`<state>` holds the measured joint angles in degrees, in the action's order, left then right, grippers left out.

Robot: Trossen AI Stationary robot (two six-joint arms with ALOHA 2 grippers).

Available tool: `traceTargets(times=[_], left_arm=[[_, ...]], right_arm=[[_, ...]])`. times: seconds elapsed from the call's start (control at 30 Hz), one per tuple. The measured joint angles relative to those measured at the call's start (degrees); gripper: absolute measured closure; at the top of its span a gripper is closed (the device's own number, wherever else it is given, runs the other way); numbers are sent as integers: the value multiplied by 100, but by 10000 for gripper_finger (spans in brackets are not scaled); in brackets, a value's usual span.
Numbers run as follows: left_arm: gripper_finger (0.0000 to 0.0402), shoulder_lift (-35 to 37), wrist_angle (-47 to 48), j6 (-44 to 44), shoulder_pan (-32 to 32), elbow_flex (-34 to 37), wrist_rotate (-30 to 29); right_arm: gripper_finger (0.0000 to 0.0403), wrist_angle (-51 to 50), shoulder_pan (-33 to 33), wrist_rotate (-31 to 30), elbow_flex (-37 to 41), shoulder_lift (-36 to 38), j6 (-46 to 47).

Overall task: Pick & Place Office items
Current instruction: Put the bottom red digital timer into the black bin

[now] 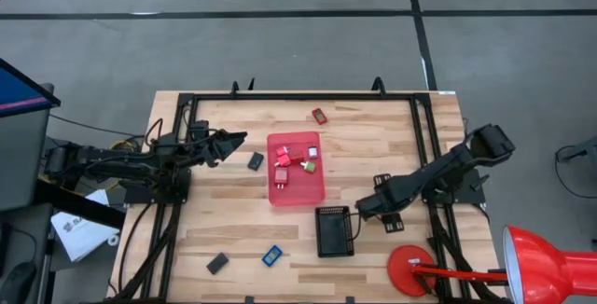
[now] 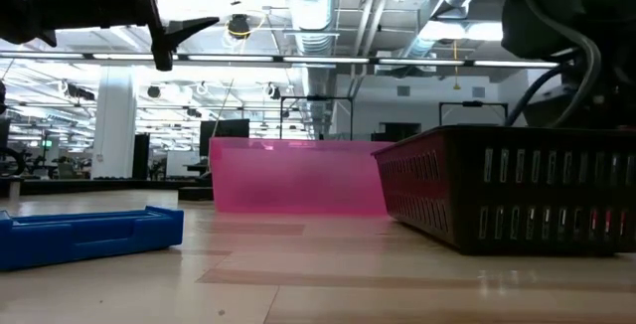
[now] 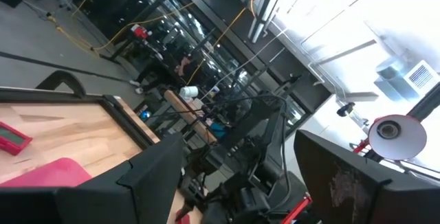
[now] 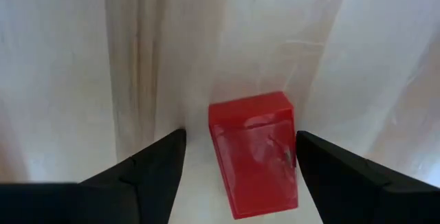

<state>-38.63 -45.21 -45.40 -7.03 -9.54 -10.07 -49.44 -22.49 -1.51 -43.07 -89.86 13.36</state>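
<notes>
My right gripper (image 1: 361,210) is low over the table, just right of the black grid tray (image 1: 334,231). It is open, with a finger on either side of a small red block (image 4: 254,152) that lies flat on the wood. The block lies closer to one finger (image 4: 350,183) than the other. My left gripper (image 1: 235,139) is open and empty, raised above the table left of the pink tray (image 1: 296,192). It also shows in the low view (image 2: 189,31). The pink tray holds several small pieces, mostly red.
Loose pieces lie on the table: a red one (image 1: 319,115) at the far side, a black one (image 1: 256,161) left of the pink tray, a black one (image 1: 217,263) and a blue one (image 1: 272,255) near the front. A red lamp (image 1: 550,267) stands at the front right.
</notes>
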Motion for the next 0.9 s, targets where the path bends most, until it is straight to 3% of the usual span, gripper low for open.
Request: traceTargets(times=[0.23, 0.37, 0.77, 0.9], left_arm=[[128, 0, -7, 3, 0, 0, 33], [128, 0, -5, 8, 0, 0, 40], [128, 0, -13, -5, 0, 0, 39], [128, 0, -13, -8, 0, 0, 39]], right_arm=[[135, 73, 26, 39, -79, -103, 482], [158, 216, 113, 30, -136, -83, 716], [348, 229, 541, 75, -568, -140, 722], [371, 184, 746, 673, -683, -115, 1028]])
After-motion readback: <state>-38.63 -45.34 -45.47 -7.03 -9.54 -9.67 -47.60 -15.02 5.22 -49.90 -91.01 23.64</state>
